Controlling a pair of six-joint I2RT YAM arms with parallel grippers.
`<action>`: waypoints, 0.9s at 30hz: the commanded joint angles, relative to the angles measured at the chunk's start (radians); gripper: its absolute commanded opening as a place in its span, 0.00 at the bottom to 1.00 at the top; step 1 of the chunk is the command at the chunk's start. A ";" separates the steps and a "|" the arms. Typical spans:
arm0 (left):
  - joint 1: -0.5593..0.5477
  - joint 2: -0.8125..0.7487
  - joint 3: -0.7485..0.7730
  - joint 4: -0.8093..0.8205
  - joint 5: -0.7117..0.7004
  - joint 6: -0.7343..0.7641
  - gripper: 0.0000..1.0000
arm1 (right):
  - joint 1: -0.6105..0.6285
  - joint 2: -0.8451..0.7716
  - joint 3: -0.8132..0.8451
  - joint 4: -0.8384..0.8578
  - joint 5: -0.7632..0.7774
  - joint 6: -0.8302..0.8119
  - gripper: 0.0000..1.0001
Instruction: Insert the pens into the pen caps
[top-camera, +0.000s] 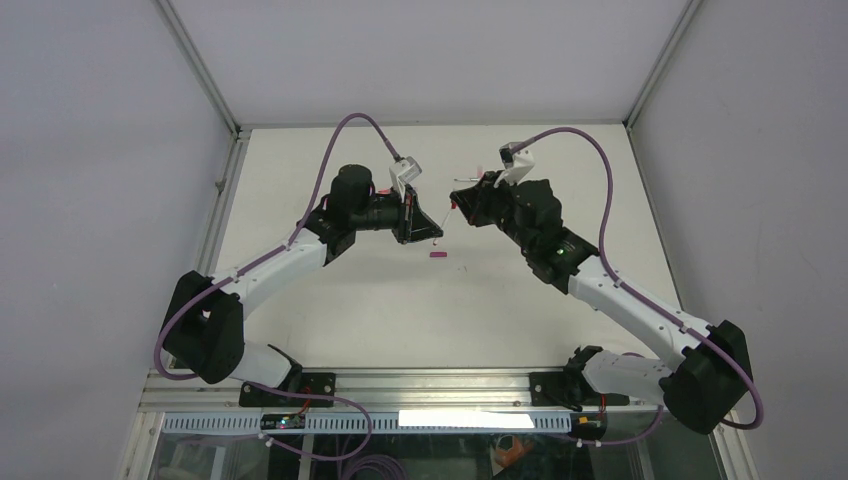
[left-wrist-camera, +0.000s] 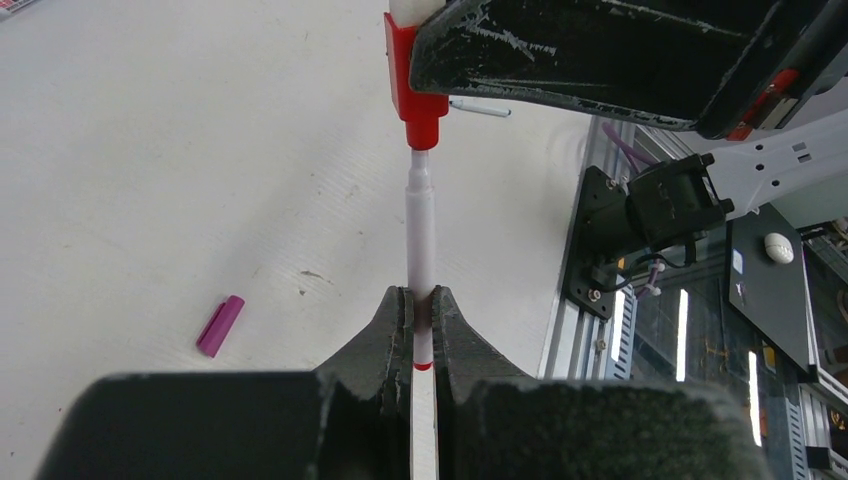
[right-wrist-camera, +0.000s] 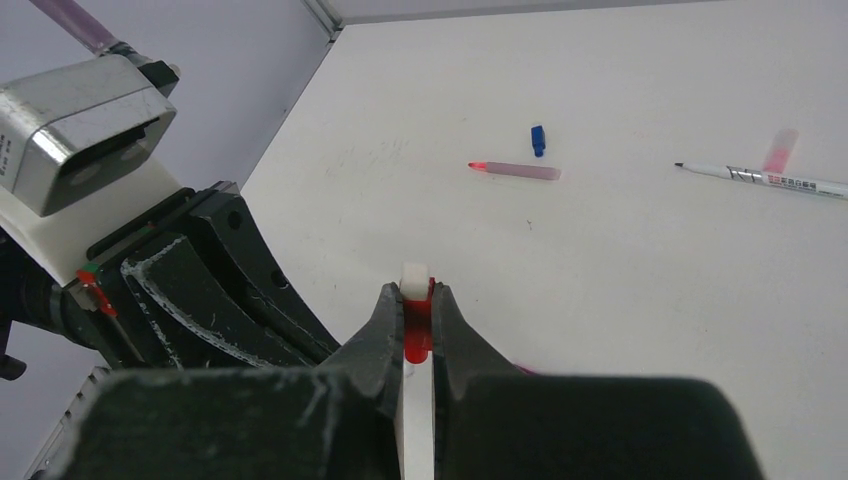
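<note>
L claw (left-wrist-camera: 420, 295): shut tight on the white pen (left-wrist-camera: 420, 230); holds it low down, near its red end
White pen: up in the air btw. the 2 claws; thin tip is right at the mouth of the red cap (left-wrist-camera: 425, 110); can't tell how far in it is
Purple cap (left-wrist-camera: 220, 325): lies alone on the table (right-wrist-camera: 600, 300), just under the claws; no pen near it
Red cap: up in the air too, in line w/ the white pen
R claw (right-wrist-camera: 414, 292): shut tight on the red cap, mouth facing the L claw
Blue cap (right-wrist-camera: 538, 140): on the table far back, just beside the pink pen (right-wrist-camera: 515, 170)
Pink pen: lies flat, bare tip, no cap
Thin pen (right-wrist-camera: 760, 178): lies flat more to the right, black tip bare; a blurry pink cap (right-wrist-camera: 780, 150) sits by it
Done: no pen looks fully capped yet
Left: I think push white pen all the way into red cap; then the other bare pens & 3 loose caps
</note>
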 joint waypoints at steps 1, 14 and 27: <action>-0.008 -0.040 -0.002 0.114 -0.044 -0.015 0.00 | 0.026 -0.019 -0.022 0.032 -0.008 0.033 0.00; -0.003 -0.067 -0.008 0.128 -0.070 -0.010 0.00 | 0.050 -0.024 -0.043 0.028 -0.001 0.044 0.00; -0.001 -0.102 -0.023 0.140 -0.133 0.005 0.00 | 0.063 -0.026 -0.066 0.029 0.013 0.060 0.00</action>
